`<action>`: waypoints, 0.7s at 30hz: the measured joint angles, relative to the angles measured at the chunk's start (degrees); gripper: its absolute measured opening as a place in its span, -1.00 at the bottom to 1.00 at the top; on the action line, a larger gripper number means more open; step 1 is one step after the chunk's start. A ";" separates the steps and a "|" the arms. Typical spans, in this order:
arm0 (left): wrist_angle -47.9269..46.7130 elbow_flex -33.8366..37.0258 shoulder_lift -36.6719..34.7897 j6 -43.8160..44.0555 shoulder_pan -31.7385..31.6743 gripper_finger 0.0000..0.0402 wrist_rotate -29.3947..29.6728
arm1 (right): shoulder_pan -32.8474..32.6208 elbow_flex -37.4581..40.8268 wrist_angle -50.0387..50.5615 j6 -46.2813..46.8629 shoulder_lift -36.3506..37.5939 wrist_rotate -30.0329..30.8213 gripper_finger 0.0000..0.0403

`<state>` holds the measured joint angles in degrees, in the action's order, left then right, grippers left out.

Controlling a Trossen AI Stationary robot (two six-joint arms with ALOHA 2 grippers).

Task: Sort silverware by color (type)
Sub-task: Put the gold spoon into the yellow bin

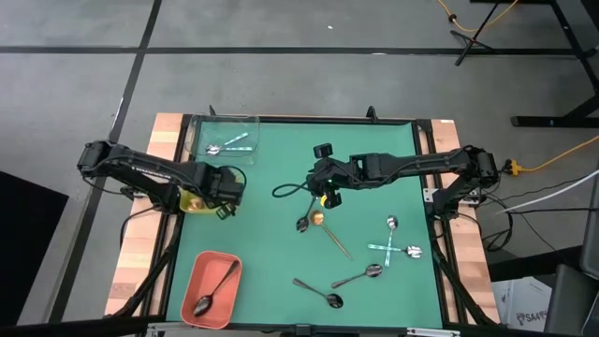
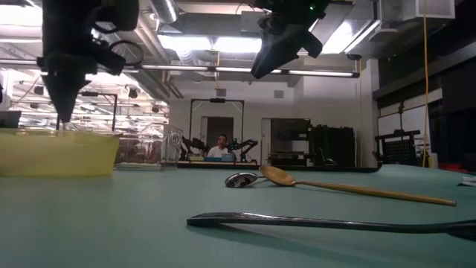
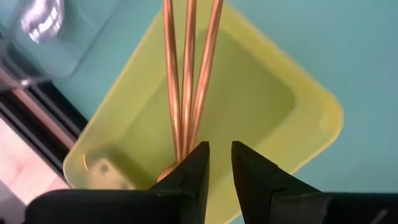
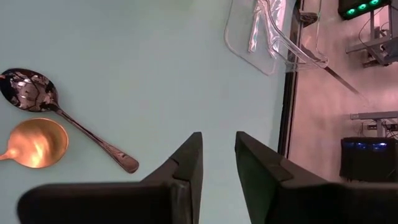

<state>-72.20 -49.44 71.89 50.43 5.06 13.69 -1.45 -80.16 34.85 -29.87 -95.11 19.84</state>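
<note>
My left gripper [image 3: 219, 149] hangs open above the yellow-green tray [image 3: 267, 93], fingers pointing down, touching nothing. Three copper spoons [image 3: 189, 74] lie side by side in that tray; their bowl ends are mostly hidden behind my fingers. My right gripper [image 4: 219, 140] is open in the air over the middle of the mat [image 1: 326, 192]. Below it lie a gold spoon [image 4: 34, 142] and a shiny dark spoon [image 4: 56, 112], flat on the mat. More dark spoons [image 1: 318, 292] and silver spoons [image 1: 391, 239] lie on the mat toward the near right.
A clear tray [image 1: 225, 140] with silver spoons stands at the far left corner. A salmon tray [image 1: 208, 285] at the near left holds one dark spoon. A black cable [image 1: 285, 190] loops in the air next to the right gripper.
</note>
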 joint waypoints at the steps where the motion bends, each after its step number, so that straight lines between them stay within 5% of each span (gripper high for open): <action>1: 0.42 -0.46 -0.01 0.00 0.00 -0.69 0.63 | 0.00 0.00 0.00 0.68 0.00 0.00 -0.58; 12: 19.08 -1.26 -0.01 -11.98 0.00 -0.69 7.87 | -0.01 0.00 3.06 14.78 0.00 -0.61 -0.58; 21: 33.06 -1.26 0.00 -24.67 0.00 -0.69 8.43 | -0.11 0.00 6.49 29.45 0.00 -10.59 -0.58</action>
<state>-39.14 -50.70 71.88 25.76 5.06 22.11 -1.56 -80.16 41.34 -0.41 -95.11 9.24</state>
